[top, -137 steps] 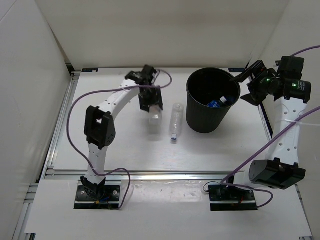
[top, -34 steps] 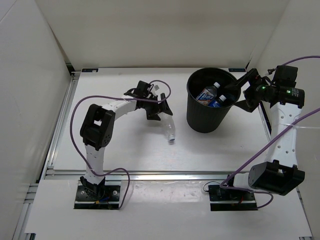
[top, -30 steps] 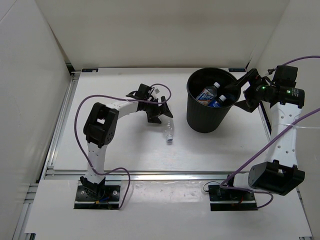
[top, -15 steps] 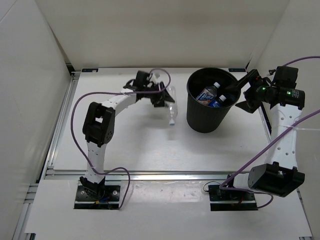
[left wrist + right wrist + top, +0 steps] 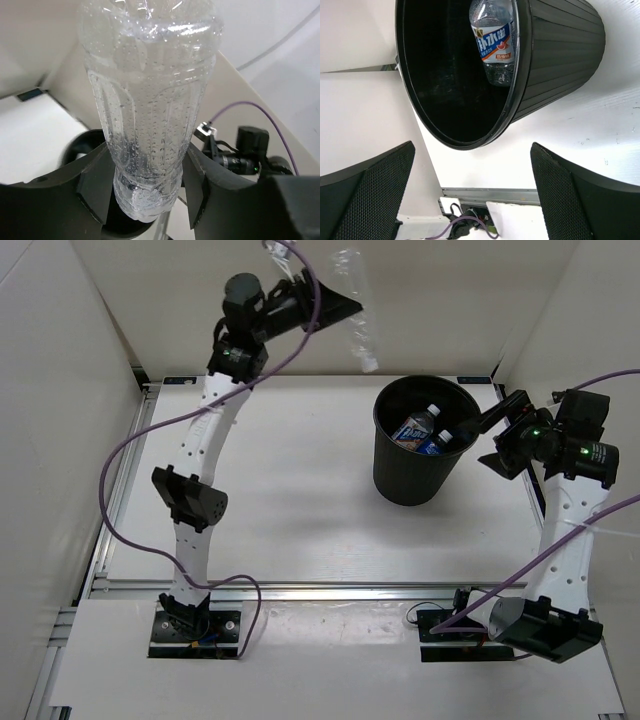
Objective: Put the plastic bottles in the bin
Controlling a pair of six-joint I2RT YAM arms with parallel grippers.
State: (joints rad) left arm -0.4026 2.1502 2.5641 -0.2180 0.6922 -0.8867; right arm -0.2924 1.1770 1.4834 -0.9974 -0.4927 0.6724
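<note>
One clear bottle [image 5: 150, 100] clamped in left tool [image 5: 145, 200], held high, apart from bin [image 5: 400, 475]

Your left arm [image 5: 205, 430] is stretched tall, wrist tipped over. The left gripper [image 5: 343, 308] [image 5: 145, 197] sits way above and left of the bin [image 5: 380, 420] [image 5: 521, 75], fingers [image 5: 97, 187] clamped on the clear bottle [image 5: 358, 328] [image 5: 150, 100]. Your right arm [image 5: 565, 520] stands right of the bin, with the right gripper [image 5: 493, 434] [image 5: 470, 200] at rim height, jaws spread wide toward the opening.
</note>
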